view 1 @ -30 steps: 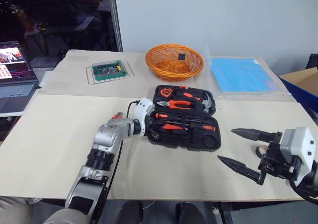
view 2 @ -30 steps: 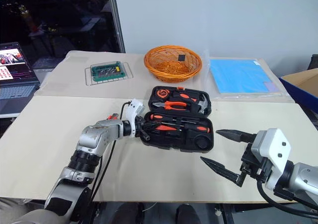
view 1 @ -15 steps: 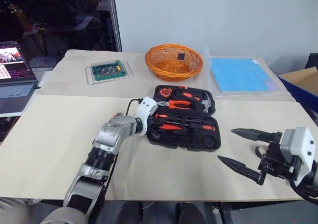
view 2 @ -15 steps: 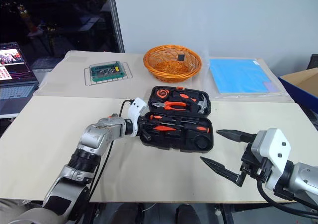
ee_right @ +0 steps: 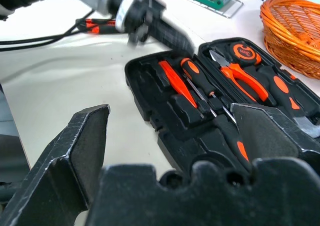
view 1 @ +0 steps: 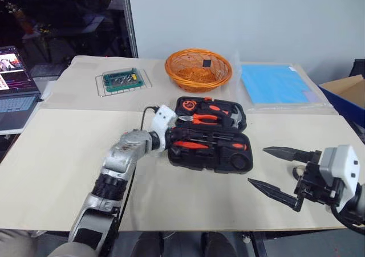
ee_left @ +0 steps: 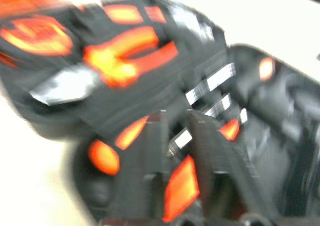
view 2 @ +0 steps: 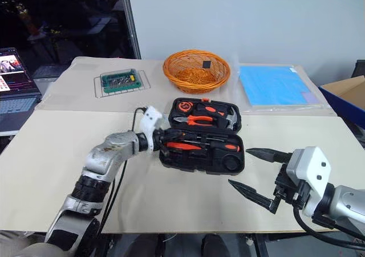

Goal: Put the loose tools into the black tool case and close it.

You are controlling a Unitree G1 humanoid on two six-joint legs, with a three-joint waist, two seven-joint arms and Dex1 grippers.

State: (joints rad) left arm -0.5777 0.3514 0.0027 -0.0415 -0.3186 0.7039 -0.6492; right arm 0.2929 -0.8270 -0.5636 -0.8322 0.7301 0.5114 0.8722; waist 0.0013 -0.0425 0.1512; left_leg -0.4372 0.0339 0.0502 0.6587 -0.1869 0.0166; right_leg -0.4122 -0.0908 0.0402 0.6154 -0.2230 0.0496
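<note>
A: Where's your black tool case (view 1: 210,136) sitting?

B: Mid-table (view 1: 63,154), lying open, the lid half toward the far side and the tray half nearer you. Pliers (view 1: 199,118), a tape measure (view 1: 190,105) and a hammer head (view 1: 235,120) sit in the far half. Screwdrivers (ee_right: 200,90) with orange-and-black handles lie in the recesses of the near half.

A: And your left end effector (view 2: 161,141)?

B: It's at the case's left edge, right over the handle ends of those screwdrivers. From the head views you can't see its tips; they merge with the black plastic. In its own wrist view the two fingers (ee_left: 150,151) stand a little apart, with a thin metal shaft showing in the gap. That picture is smeared, so you can't tell whether they touch anything.

A: Your right one?

B: Your right end effector (view 1: 274,171) hangs over the table's near right, well apart from the case, fingers spread wide and holding nothing.

A: Anything loose?

B: One orange-and-black handled tool (ee_right: 98,23) lies on the table under your left forearm, partly hidden by a cable. You can't make out what kind.

A: The rest?

B: An orange wicker basket (view 1: 198,70) on the far side with a small dark square inside, a green-topped clear box (view 1: 122,80) to its left, a blue sheet (view 1: 274,84) to its right. A laptop (view 1: 14,86) is cut off at the left edge, a cardboard box (view 1: 348,92) at the right.
</note>
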